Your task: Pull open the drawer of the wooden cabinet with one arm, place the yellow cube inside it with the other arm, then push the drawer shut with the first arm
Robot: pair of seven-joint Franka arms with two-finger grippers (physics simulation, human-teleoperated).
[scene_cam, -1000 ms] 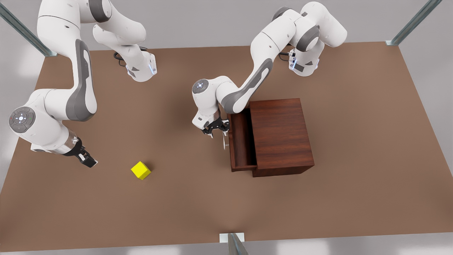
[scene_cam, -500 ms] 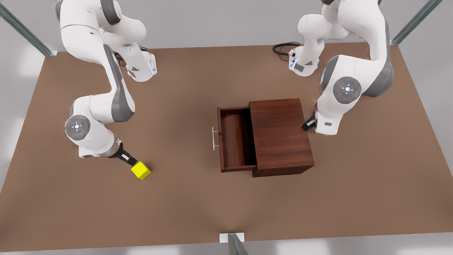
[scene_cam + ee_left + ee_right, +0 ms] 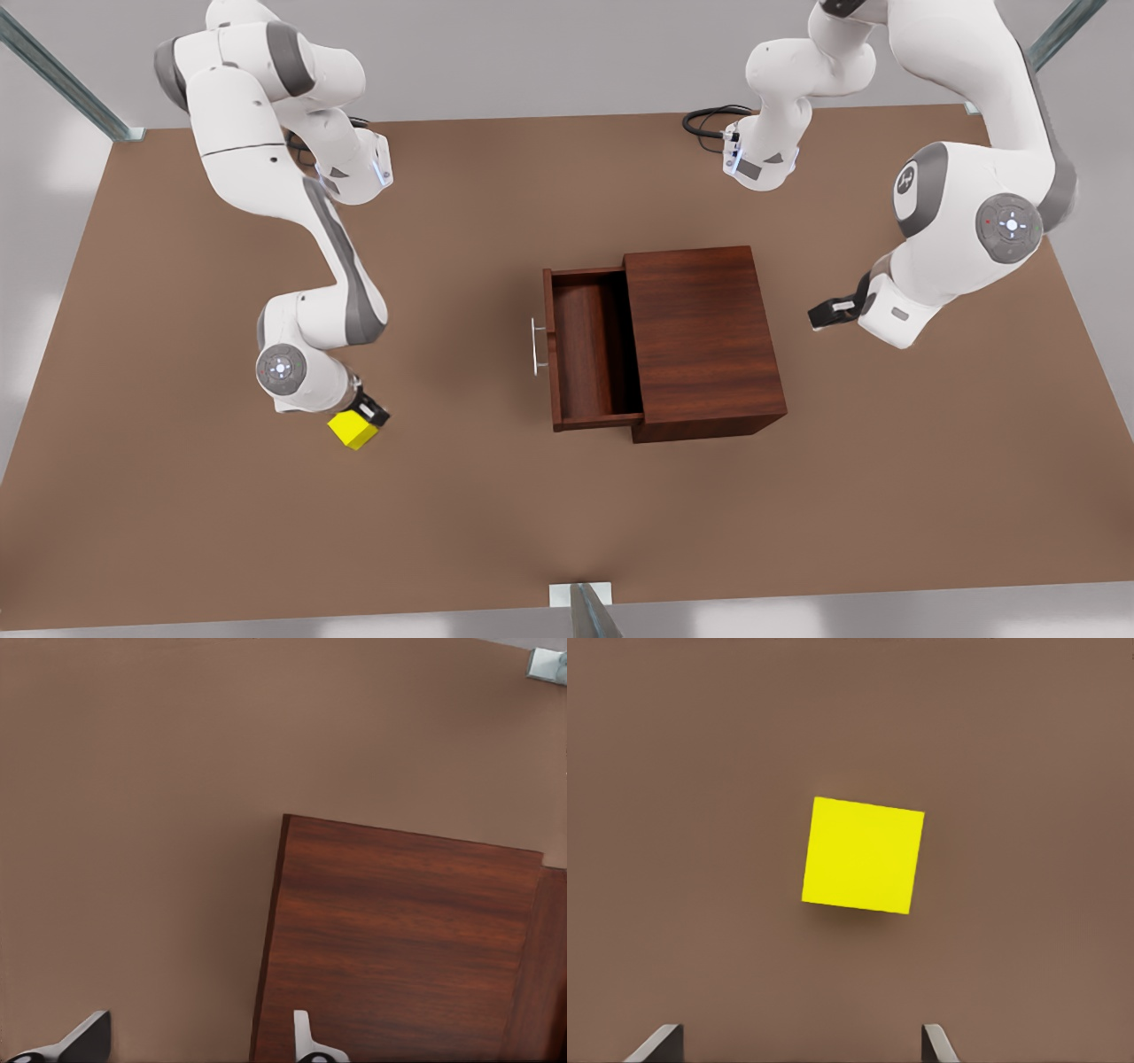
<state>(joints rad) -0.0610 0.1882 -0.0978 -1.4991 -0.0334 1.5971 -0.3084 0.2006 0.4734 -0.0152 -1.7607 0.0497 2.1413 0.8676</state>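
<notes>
From my remote seat, the right hand (image 3: 370, 413) hangs directly above the yellow cube (image 3: 353, 431), its black tip overlapping the cube's edge at about 1 o'clock in the front view; in the right wrist view the cube (image 3: 863, 855) sits on the bench (image 3: 700, 771) ahead of, and right of midway between, my two spread fingertips (image 3: 658, 1042), which stand wider than the cube and do not touch it, so this hand is open and empty. The left hand (image 3: 831, 311) waits past the back of the wooden cabinet (image 3: 704, 341), at roughly 3 o'clock from it in the front view, apart from the wood; in the left wrist view its fingertips (image 3: 306, 1041) are parted above the bench beside the cabinet (image 3: 399, 939), holding nothing. The drawer (image 3: 592, 350) is pulled well out toward 9 o'clock, its tray bare, the silver bar handle (image 3: 536, 346) on its front face. The cube lies well apart from the drawer, at about 8 o'clock from the handle, with bare bench (image 3: 461, 496) between them. The cube is well in from the bench's edges, with plenty of room toward the near edge. I count one cube, one cabinet with one drawer, one handle, two arms and two hands.
</notes>
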